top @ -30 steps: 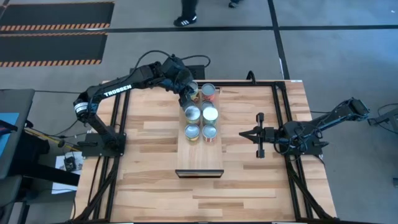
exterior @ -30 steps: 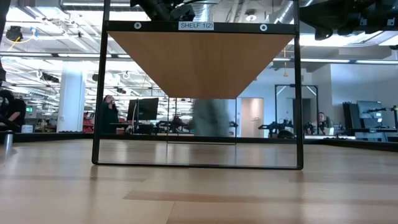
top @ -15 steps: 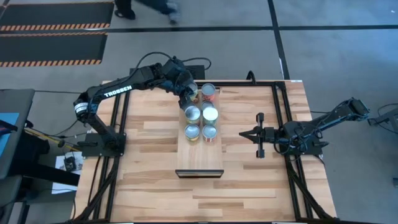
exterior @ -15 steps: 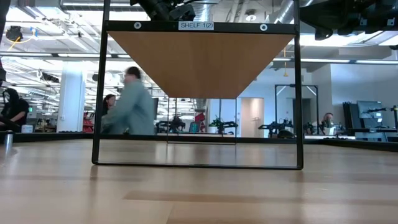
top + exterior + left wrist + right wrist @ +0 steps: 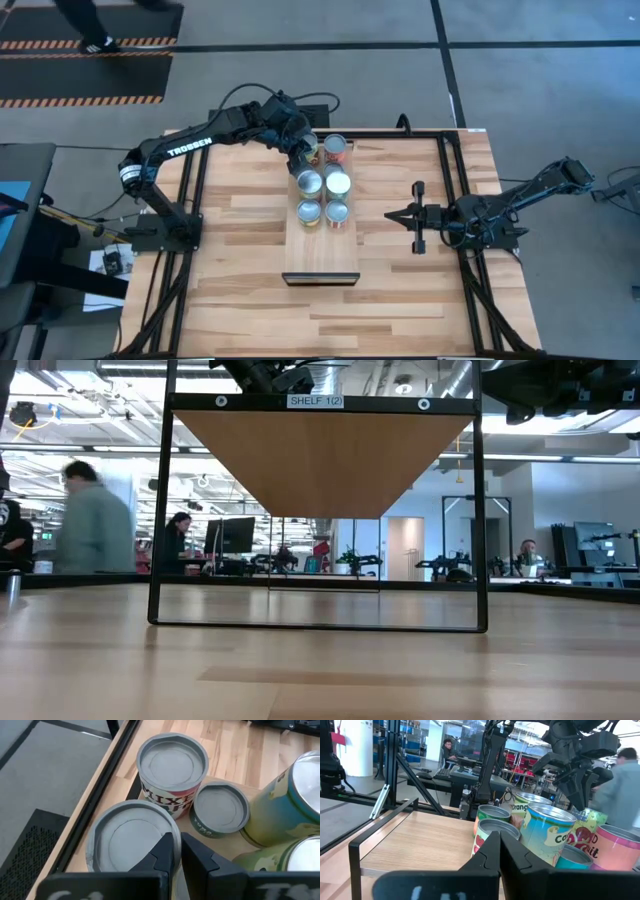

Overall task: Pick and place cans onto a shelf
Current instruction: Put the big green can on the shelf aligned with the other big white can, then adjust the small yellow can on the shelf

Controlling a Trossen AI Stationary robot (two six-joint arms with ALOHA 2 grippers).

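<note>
- Over the far end of the long light-wood shelf plank [image 5: 321, 252], in the high view, my left end effector [image 5: 305, 152] hovers above the far-left tin of the small round-topped cans [image 5: 324, 183]. They stand in two rows, packed toward the far end, which I judge keeps the near half of the plank free for more.
- My right end effector [image 5: 392, 215] waits high over the planked wooden tabletop [image 5: 240, 230], well to the right of the shelf, fingers pressed together on nothing.
- In the low view, only the plank's underside [image 5: 322, 460] shows, raised on a black frame bearing a white "SHELF 1(2)" label [image 5: 315, 401]. The bare tabletop [image 5: 320, 670] runs beneath it. Beyond is an open workshop with desks and monitors, and a person in a grey top [image 5: 92, 530] walking at the left.
- In the left wrist view, my left end effector [image 5: 175, 837] is closed, with only a slit between the fingers and nothing gripped. It hangs over the grey lid of a wide can [image 5: 125, 837]. Nearby stand a red-labelled tin [image 5: 172, 767], a small green one [image 5: 220, 809] and a tall yellow-green one [image 5: 292, 805].
- In the right wrist view, my right end effector [image 5: 499, 836] points at the cluster, a teal-labelled can [image 5: 545, 832] foremost, with the left arm above it.
</note>
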